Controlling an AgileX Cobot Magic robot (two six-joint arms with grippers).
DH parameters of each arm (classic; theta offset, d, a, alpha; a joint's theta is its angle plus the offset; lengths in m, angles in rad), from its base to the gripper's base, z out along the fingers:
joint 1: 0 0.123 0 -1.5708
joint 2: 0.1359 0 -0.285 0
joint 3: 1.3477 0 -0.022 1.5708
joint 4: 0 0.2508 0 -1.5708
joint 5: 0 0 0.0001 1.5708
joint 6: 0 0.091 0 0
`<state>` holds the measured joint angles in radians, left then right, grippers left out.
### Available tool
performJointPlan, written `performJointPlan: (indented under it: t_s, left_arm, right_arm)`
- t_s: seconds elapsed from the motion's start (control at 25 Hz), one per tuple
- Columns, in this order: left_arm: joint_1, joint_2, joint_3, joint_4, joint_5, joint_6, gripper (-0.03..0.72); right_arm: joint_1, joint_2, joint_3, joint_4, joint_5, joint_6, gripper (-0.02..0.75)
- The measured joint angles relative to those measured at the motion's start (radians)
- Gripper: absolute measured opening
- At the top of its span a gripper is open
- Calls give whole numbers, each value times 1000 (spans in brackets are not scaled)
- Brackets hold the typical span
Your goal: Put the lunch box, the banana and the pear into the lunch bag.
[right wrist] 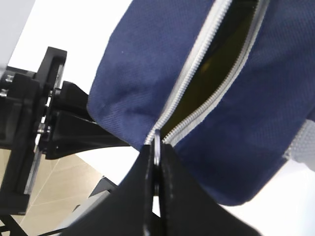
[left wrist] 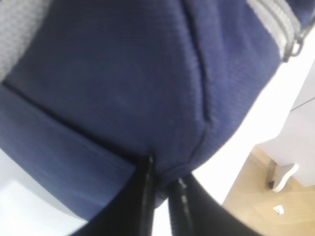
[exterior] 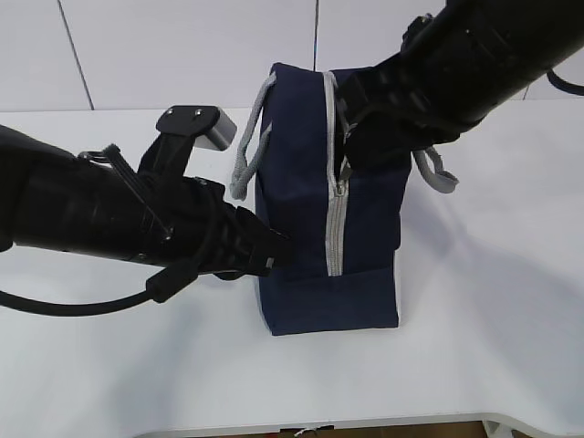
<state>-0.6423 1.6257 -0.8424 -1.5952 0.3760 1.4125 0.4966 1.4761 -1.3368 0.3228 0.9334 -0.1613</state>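
Note:
The navy lunch bag (exterior: 301, 182) stands upright mid-table, its grey zipper (exterior: 335, 228) running down the facing side. My left gripper (exterior: 278, 251) is shut on a fold of fabric at the bag's lower left corner (left wrist: 197, 147), one fingertip (left wrist: 145, 169) on each side of it. My right gripper (right wrist: 156, 152) is shut on the metal ring pull (right wrist: 156, 142) at the slider. Above it the zipper (right wrist: 197, 64) gapes, showing a dark olive-yellow interior I cannot identify. The lunch box, the banana and the pear are out of view.
Grey webbing handles hang at the bag's left (exterior: 246, 155) and right (exterior: 438, 173). The white table (exterior: 474, 319) extends around the bag; its front edge runs along the bottom. The left arm's black body (right wrist: 29, 123) shows beside the bag in the right wrist view.

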Motion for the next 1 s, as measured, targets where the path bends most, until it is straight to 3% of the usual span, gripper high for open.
performJointPlan:
  t_s: [0.32,1.0]
  left_arm:
    - [0,0,0,-2,2,10,-10]
    - [0,0,0,-4,5,21,-12]
  right_arm:
    - [0,2,-6,-45,9,6,18]
    - [0,76,-202,-117,23,10,18]
